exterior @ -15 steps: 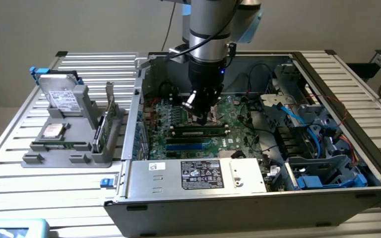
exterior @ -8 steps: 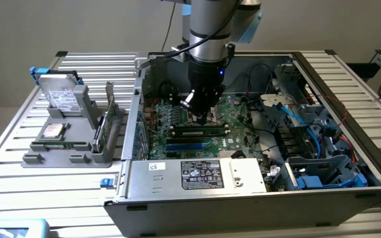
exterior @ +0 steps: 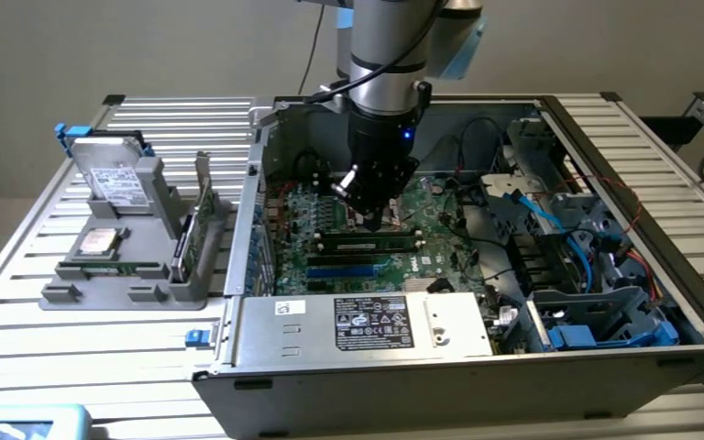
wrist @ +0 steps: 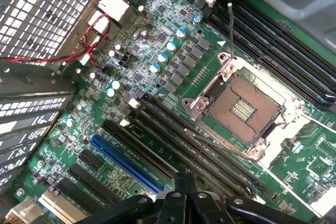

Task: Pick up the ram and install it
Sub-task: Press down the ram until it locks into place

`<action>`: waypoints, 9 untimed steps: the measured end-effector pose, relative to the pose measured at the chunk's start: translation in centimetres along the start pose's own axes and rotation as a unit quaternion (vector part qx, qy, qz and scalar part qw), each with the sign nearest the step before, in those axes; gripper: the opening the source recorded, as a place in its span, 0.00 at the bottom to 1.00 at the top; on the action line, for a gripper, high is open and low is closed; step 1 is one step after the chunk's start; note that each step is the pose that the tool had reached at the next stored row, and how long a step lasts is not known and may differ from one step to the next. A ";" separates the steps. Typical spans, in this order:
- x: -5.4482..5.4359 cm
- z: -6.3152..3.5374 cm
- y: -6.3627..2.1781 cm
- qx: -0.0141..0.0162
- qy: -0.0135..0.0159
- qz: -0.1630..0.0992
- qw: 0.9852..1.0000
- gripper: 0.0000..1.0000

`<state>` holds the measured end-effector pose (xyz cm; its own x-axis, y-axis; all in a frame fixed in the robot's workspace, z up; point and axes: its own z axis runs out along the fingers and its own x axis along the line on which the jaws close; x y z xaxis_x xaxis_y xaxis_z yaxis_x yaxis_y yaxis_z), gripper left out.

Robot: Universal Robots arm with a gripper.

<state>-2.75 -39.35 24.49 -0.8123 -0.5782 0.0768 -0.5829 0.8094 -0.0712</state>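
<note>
On the slatted table [exterior: 34,302] I see the open case [exterior: 475,367]; the ram [exterior: 370,244] sits in the grey tray beside it, my pincer [exterior: 370,213] shut and empty; ram not yet seated.

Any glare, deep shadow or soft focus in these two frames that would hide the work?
Exterior view: even room light, the open case interior dimmer, and the end effector dark above the empty ram slots on the motherboard. Wrist view: the motherboard sharp, mild glare on the bare metal socket frame, the end effector's near parts dark and soft.
</note>
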 end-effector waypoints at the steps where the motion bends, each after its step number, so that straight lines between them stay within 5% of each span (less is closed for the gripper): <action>1: 0.0 0.00 0.00 0.000 0.000 0.006 1.000 0.11; 9: 0.0 0.00 0.00 -0.001 0.000 0.050 0.999 0.11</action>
<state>-2.75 -39.35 24.49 -0.8666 -0.4942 0.0692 -0.4985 0.8635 -0.0761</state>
